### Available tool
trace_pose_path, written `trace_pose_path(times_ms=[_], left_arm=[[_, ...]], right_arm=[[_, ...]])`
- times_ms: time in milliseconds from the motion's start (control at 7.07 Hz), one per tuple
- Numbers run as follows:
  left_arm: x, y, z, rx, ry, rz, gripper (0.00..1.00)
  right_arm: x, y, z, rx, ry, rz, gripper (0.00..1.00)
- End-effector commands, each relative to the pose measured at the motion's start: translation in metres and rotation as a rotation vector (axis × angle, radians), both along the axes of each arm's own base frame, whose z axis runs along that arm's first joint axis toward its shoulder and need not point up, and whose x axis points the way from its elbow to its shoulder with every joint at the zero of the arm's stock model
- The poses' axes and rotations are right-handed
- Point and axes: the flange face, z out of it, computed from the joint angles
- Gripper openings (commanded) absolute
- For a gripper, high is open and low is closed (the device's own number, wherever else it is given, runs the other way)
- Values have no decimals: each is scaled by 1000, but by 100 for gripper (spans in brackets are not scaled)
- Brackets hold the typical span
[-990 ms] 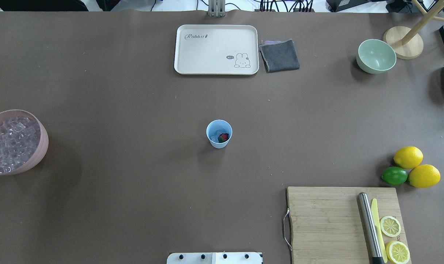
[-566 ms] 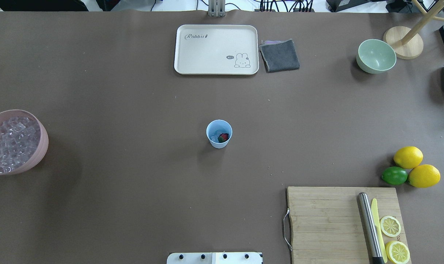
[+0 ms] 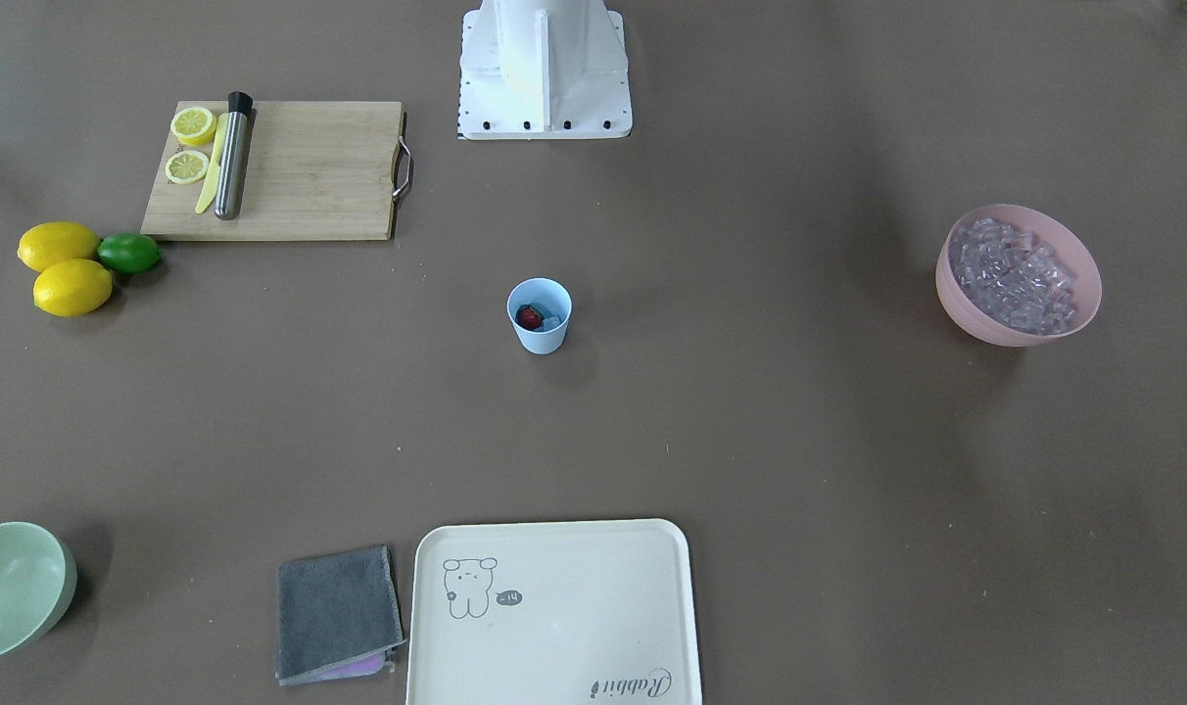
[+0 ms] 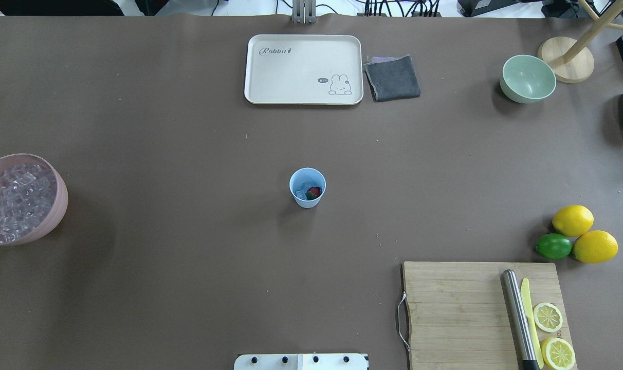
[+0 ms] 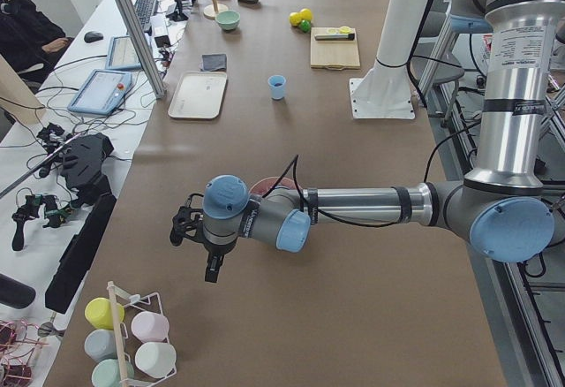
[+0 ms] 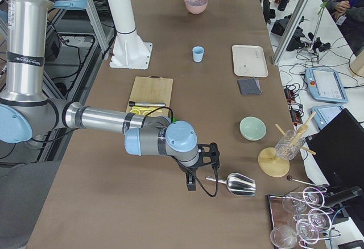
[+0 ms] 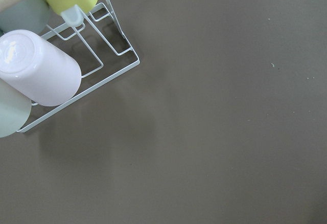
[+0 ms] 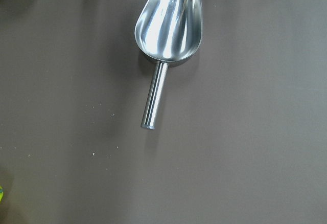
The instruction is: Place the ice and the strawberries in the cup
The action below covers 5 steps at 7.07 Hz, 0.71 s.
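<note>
Overhead, unlike side views, shows strawberry [image 4: 314, 192] in cup [image 4: 307, 203].

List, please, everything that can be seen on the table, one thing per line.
pale blue plastic cup: one, blue, table centre
small red strawberry: one, red, inside the cup
round pink bowl: one, pink, robot's left side
clear ice cubes: many, clear, in the pink bowl; a few in the cup
round pale green bowl: one, green, far right
cream rectangular tray: one, cream, far centre
folded grey cloth: one, grey, beside the tray
whole lemons: two, yellow, right side
lime: one, green, beside the lemons
wooden cutting board: one, tan, near right
steel rod: one, silver, on the board
yellow knife: one, yellow, on the board
lemon halves: two, yellow, on the board
steel scoop: one, silver, right end
white wire rack: one, holding pastel cups, left end
left gripper: black, over the left end
right gripper: black, near the scoop
</note>
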Motion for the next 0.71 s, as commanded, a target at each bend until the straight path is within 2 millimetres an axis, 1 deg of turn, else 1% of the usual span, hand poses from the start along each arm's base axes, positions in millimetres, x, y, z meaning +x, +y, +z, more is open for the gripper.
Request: trace_pose_path(times_ms=[0, 141, 283, 424, 566], left_arm=[[1, 2, -6, -2, 8, -6, 97], [2, 1, -17, -42, 30, -60, 97], [6, 1, -32, -47, 43, -86, 97], [6, 11, -29, -53, 43, -88, 98], [6, 11, -34, -47, 44, -89, 97]], right_arm=[[2, -7, -5, -15, 48, 27, 100], [1, -10, -7, -20, 48, 33, 100], [-2, -10, -7, -37, 38, 45, 100], [-3, -10, -7, -41, 34, 46, 100], [-4, -11, -7, -39, 34, 43, 100]])
